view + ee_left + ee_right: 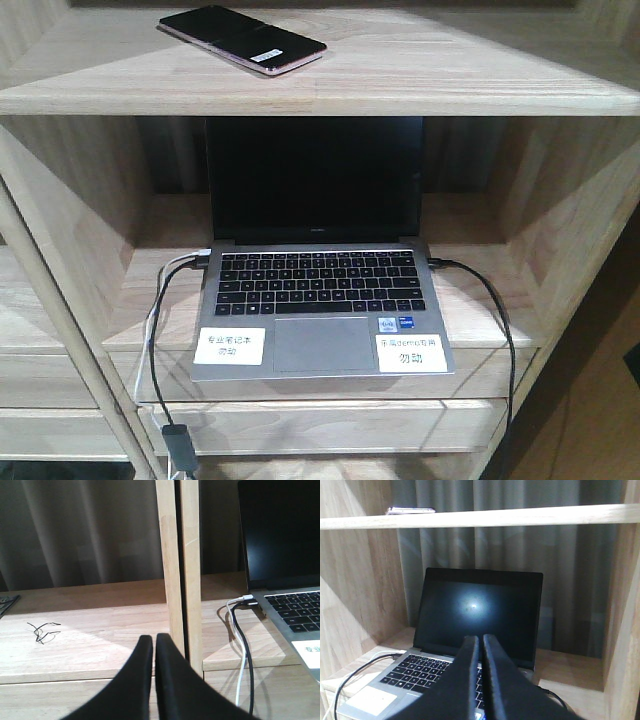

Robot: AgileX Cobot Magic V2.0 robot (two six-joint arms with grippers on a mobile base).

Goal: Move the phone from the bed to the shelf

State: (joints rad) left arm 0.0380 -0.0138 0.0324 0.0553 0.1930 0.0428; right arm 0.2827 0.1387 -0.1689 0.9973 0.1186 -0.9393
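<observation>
phone (pixel 242 40): flat on top shelf (pixel 420 70) plank | laptop (pixel 320 290): below, lid up | left gripper (pixel 154 642): pressed together, empty | right gripper (pixel 480 642): pressed together, empty

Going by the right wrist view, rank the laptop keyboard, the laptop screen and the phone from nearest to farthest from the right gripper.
1. Keyboard: just below and left of the right gripper.
2. Screen: upright, straight ahead behind the fingertips.
3. Phone: farthest, up on the shelf plank above, to the left.
</observation>
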